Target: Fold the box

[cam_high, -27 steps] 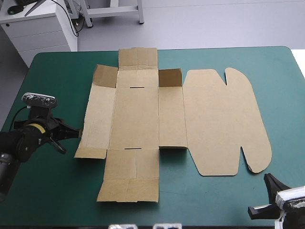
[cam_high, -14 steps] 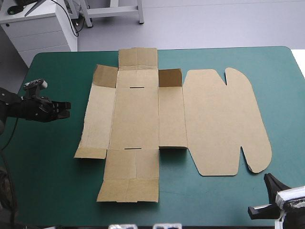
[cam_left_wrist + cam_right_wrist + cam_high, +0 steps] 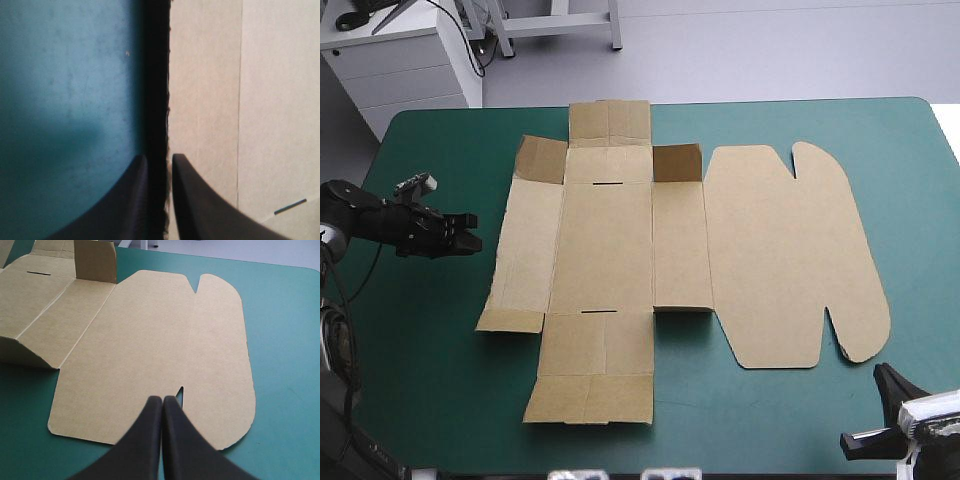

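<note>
The box (image 3: 650, 250) lies opened out flat in the middle of the table (image 3: 430, 390). Only two little corner flaps (image 3: 677, 162) stand up on its far side. The rounded lid (image 3: 790, 255) stretches off to the right, and the far flap nearly reaches the table's far edge. The near flap stops short of the near edge.

My left fingers (image 3: 470, 240) hang off the box's left edge, apart from it in the high view. Up close (image 3: 159, 156) they're all but closed, just a thin slit with nothing in it, and that ragged left edge (image 3: 169, 100) runs straight ahead in line with the slit.

My right fingers (image 3: 882, 372) sit at the near right corner, pressed together into one point (image 3: 162, 399), gripping nothing. They aim at the lid's near edge by its notch (image 3: 181, 391).

There's plenty of bare teal-green cover on the left, a decent strip along the near side, and a narrower one right of the lid.
</note>
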Robot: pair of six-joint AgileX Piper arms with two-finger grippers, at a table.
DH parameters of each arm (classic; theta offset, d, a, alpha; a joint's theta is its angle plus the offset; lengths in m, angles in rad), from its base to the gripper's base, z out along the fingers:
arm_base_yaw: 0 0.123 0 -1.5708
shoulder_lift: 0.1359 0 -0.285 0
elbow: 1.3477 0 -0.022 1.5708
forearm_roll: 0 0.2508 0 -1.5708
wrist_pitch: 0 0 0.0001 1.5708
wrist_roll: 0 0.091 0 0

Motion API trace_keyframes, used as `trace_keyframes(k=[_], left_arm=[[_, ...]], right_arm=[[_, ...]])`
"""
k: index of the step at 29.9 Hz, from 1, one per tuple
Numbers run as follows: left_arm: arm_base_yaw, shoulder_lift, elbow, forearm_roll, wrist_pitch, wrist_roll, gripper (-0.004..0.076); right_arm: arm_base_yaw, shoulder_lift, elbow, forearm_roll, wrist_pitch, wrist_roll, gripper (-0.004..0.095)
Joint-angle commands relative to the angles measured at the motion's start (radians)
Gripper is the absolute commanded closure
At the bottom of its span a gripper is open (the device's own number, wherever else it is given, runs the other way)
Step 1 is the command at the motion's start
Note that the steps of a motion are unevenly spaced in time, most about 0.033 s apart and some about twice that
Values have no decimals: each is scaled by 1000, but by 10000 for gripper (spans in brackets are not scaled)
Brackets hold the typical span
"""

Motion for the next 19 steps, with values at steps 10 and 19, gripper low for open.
trace_keyframes(k=[10, 19], left_arm=[[-65, -12, -5, -64, -22, 4, 158], [-187, 53, 2, -16, 32, -6, 158]], right_arm=[[-10, -18, -23, 1, -73, -1, 922], [-10, -18, -23, 1, -73, -1, 922]])
